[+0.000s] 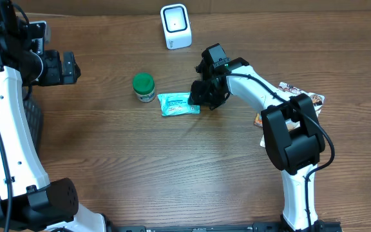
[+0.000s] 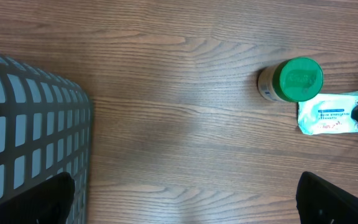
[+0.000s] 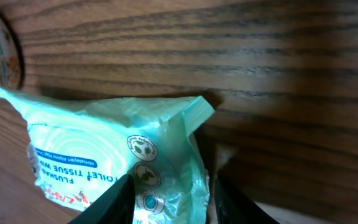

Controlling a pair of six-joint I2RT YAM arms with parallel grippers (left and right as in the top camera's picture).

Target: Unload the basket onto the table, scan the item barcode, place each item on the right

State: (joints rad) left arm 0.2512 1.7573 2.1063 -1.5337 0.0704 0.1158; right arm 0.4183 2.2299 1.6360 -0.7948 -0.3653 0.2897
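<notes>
Right jaws: lowered onto the right end of the pack of wipes (image 1: 178, 104). The two dark fingers (image 3: 107, 202) stand on either side of the pack's crimped end. They are closing but not yet clenched on it, only straddling it.
Left jaws: released and spread wide with nothing between them, hanging above bare wood at the left of the worktop (image 1: 172, 167).
Pack of wipes: a soft, pale green pack lying near the middle of the worktop. Its long side runs left to right and its printed face is up.
Jar: a small jar (image 1: 143, 87) with a green lid, upright, just beside the left end of the pack. Whether the two touch cannot be told.
Scanner: a white scanner (image 1: 175, 26) standing at the far edge of the worktop, well apart from the pack.
Basket: a dark basket (image 2: 30, 124) with grid walls, at the far left.
Other packets: a few printed packets (image 1: 304, 98) at the right, partly hidden under the right arm (image 1: 256, 90).
</notes>
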